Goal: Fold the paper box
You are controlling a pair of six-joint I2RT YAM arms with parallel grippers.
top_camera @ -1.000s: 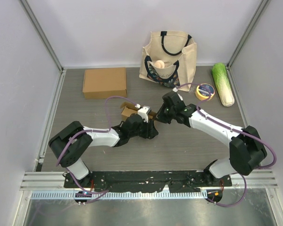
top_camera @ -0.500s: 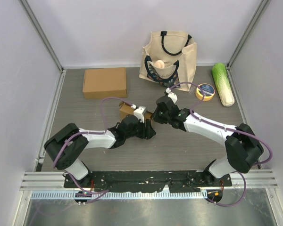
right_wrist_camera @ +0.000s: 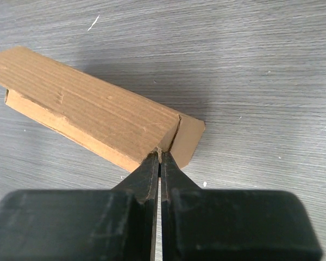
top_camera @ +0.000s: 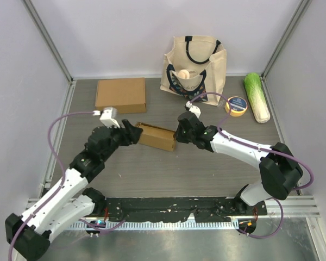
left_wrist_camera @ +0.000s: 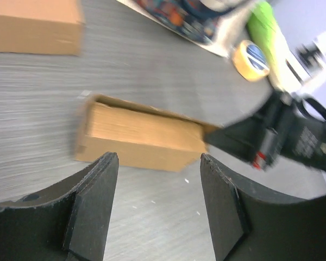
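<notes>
Grey wood-grain covers the desk [top_camera: 168,174], which sits in a booth of pale walls [top_camera: 125,32] with metal posts [top_camera: 49,41] in the back corners.

A cream canvas tote bag [top_camera: 194,65] with dark handles stands at the back edge. A pale peach round thing [top_camera: 183,74] shows in its front pocket; it may be an egg or a small ball, the view is too coarse to say. A closed flat carton [top_camera: 120,95] lies at the back left. A yellow roll of tape [top_camera: 236,106] lies at the back right, with a green cabbage [top_camera: 257,97] just beside it against the right wall.

The paper box [top_camera: 156,136], a long narrow brown cardboard piece, lies on the desk near the middle, between the two arms. Its left end sits farther back than its right.

The left gripper [top_camera: 131,133] is at the left end of the box with its jaws spread wide, holding nothing. In its wrist view the box [left_wrist_camera: 141,138] lies beyond the two fingers, apart from them.

The right gripper [top_camera: 177,138] is at the right end. In its wrist view the gripper [right_wrist_camera: 158,157] has its fingers pressed together, tips at the seam where the end flap meets the body of the box [right_wrist_camera: 87,103].
</notes>
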